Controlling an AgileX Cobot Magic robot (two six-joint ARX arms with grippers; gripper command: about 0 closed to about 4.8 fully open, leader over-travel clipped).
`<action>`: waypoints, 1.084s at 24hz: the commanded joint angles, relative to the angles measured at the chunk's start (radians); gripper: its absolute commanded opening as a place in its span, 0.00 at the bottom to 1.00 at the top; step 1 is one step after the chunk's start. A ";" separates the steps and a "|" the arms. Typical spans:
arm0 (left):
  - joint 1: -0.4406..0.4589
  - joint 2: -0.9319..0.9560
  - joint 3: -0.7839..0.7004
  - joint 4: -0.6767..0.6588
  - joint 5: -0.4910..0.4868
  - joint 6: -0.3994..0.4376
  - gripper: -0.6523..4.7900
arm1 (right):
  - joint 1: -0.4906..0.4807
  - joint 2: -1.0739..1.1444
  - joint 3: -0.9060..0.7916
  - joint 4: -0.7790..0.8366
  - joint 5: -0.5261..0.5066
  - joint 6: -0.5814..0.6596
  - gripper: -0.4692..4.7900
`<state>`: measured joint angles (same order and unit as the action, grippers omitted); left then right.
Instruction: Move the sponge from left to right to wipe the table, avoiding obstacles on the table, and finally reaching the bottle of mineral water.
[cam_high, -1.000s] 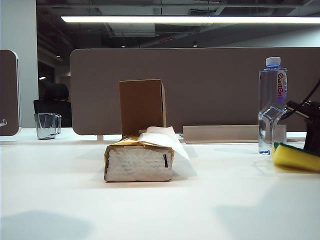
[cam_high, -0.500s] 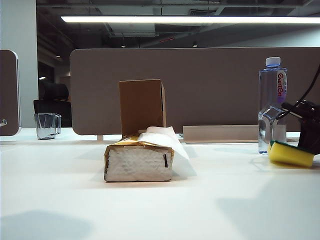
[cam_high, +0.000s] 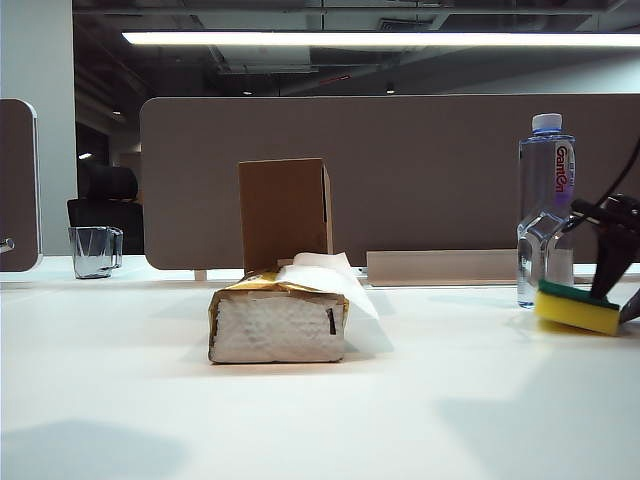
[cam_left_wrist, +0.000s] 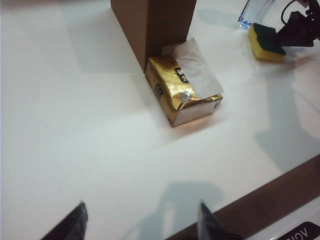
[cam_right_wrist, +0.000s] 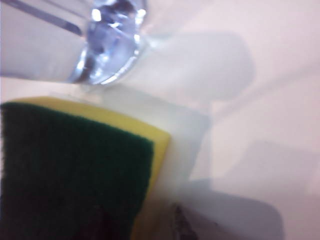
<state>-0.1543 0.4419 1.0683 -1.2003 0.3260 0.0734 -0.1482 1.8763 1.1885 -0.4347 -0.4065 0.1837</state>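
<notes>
Yellow foam with its green scouring face up, the sponge lies on the table just beside the foot of the bottle, on the side away from the tissue pack. From the right wrist the bottle's clear base shows close beyond the sponge's edge, though whether the two touch cannot be told. The right gripper stands over the end of the sponge farthest from the bottle; its dark fingers look parted in the exterior view, with one seemingly reaching down to the green face, but how wide they stand and whether they grip the foam cannot be told from these pictures.

Further out from the bottle, the tissue pack sits mid-table with the brown box upright right behind it, touching or nearly so; both lie well apart from the sponge. A glass mug stands at the far end of the table from the bottle. The left gripper hangs open and empty above bare table on the near side of the tissue pack, far from the bottle.

By the look of it the wipe has reached its goal and the release is in hand. What comes next would be to let go fully and draw the right arm up and away without nudging the bottle.
</notes>
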 joint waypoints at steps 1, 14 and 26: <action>0.000 0.000 0.004 0.007 0.000 -0.003 0.64 | -0.011 -0.008 -0.011 -0.062 0.019 0.000 0.44; 0.000 0.000 0.004 0.004 0.001 -0.003 0.64 | -0.014 -0.063 0.016 -0.068 -0.045 0.000 0.60; 0.000 0.000 0.004 0.000 0.010 -0.003 0.64 | -0.014 -0.187 0.070 -0.118 -0.042 -0.001 0.59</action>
<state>-0.1543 0.4419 1.0683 -1.2041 0.3298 0.0715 -0.1616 1.7153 1.2533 -0.5587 -0.4454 0.1844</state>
